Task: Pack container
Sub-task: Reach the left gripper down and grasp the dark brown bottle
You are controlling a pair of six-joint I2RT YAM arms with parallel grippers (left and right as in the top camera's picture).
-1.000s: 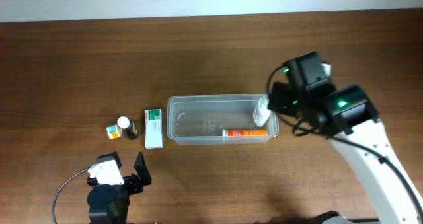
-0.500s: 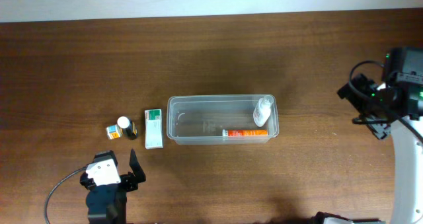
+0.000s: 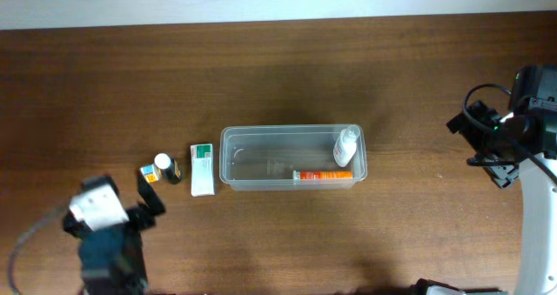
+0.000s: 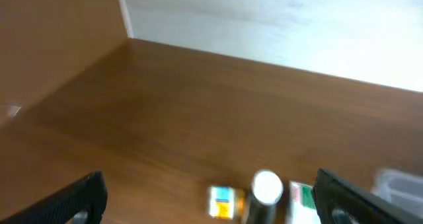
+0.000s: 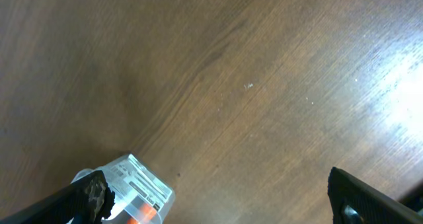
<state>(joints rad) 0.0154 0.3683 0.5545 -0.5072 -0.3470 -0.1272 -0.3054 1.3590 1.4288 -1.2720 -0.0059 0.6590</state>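
The clear container (image 3: pixel 261 130) lies mid-table. It holds a white bottle (image 3: pixel 345 145) at its right end and an orange tube (image 3: pixel 324 175) along its near wall. Left of it lie a green-and-white box (image 3: pixel 202 168), a dark bottle with a white cap (image 3: pixel 164 167) and a small orange-and-blue box (image 3: pixel 148 174). My left gripper (image 3: pixel 149 200) is open and empty just in front of these items. Its wrist view shows the small box (image 4: pixel 223 202), the capped bottle (image 4: pixel 266 192) and the green box (image 4: pixel 303 199) between its fingers (image 4: pixel 211 199). My right gripper (image 3: pixel 478 149) is open and empty, far right of the container.
The right wrist view shows the container's corner (image 5: pixel 142 184) at lower left beside the open fingers (image 5: pixel 228 199), with bare wood beyond. A pale wall (image 4: pixel 277 19) bounds the table's far edge. The container's corner also shows in the left wrist view (image 4: pixel 400 184).
My right gripper has left the white bottle in the container and swung away to the table's right side. My left arm has moved left and forward, toward the small items.
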